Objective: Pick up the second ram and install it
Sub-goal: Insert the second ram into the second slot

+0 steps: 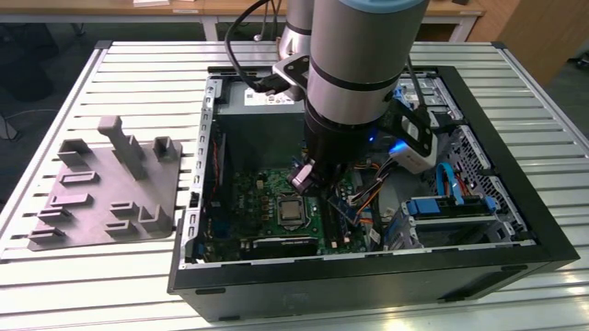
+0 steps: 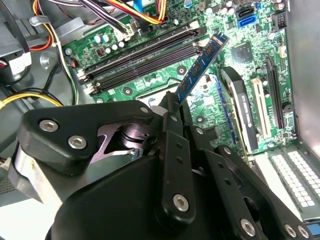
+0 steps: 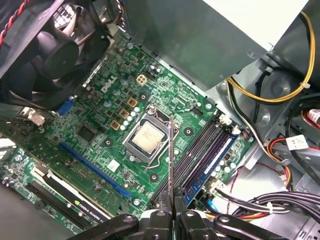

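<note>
In the exterior view, the gripper point(image 1: 308, 178) hangs inside the open black computer case point(image 1: 322, 283), just above the CPU socket point(image 1: 290, 210) of the green motherboard point(image 1: 258, 189). The thick grey arm hides the part of the board behind the socket. Bundles of coloured wires point(image 1: 368, 193) lie near the socket, on the exterior view's right. The grey power-supply box point(image 1: 262, 103) sits at the far wall of the case. A grey moulded holder tray point(image 1: 92, 207) lies on the ribbed metal table point(image 1: 138, 83), well apart from the socket and outside the case.

In the second wrist view, the black metal fingers point(image 2: 172, 150) of the gripper point(image 2: 175, 102) pinch one end of the second ram point(image 2: 202, 62). It is a thin flat strip with small dark chips on a bluish face. It is held tilted in the air, its free end pointing past the long black memory slots point(image 2: 145, 52). Yellow, red and black wires point(image 2: 135, 12) pass beyond the slots.

In the first wrist view, the second ram point(image 3: 171, 160) shows edge-on as a thin dark line, clamped between the two fingers of the gripper point(image 3: 172, 217). It hangs just beside the square metal CPU socket point(image 3: 148, 136), on the side toward the memory slots point(image 3: 197, 150), and it does not sit in any slot. A round black fan point(image 3: 55, 50) stands well apart from the socket, and yellow wires point(image 3: 265, 97) curve beyond the slots.
</note>
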